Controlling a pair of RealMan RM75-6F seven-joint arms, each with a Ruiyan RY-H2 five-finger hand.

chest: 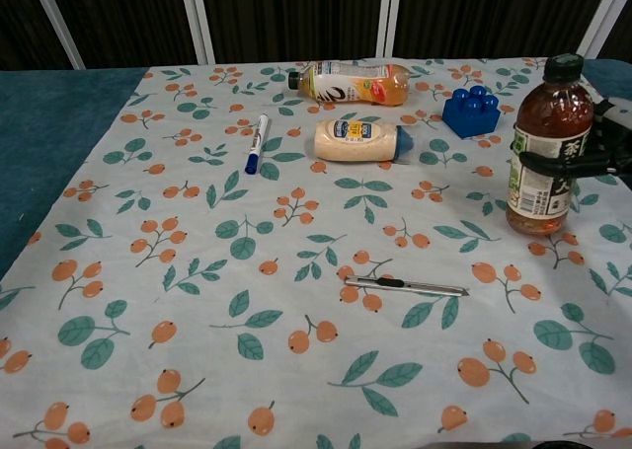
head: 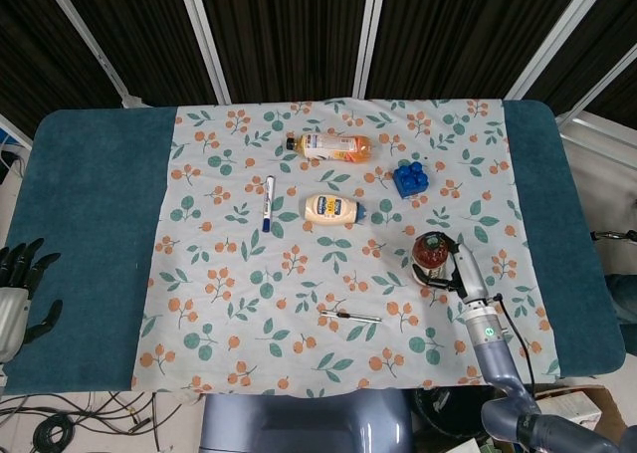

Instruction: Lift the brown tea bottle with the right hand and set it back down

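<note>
Right hand (chest: 592, 143) wraps dark fingers (chest: 553, 160) around the upright brown tea bottle (chest: 548, 148), whose base sits on the floral cloth (chest: 197, 271). Left hand (head: 20, 279) rests spread and holding nothing at the teal table (head: 90, 194) edge, well apart. Left of the right hand lies a thin utility knife (chest: 405, 287); beyond it, a blue block (chest: 472, 111), a mayonnaise bottle (chest: 357, 140), a marker (chest: 256, 143), then an orange drink bottle (chest: 351, 82). Dark slatted panels (head: 289, 35) stand behind.
</note>
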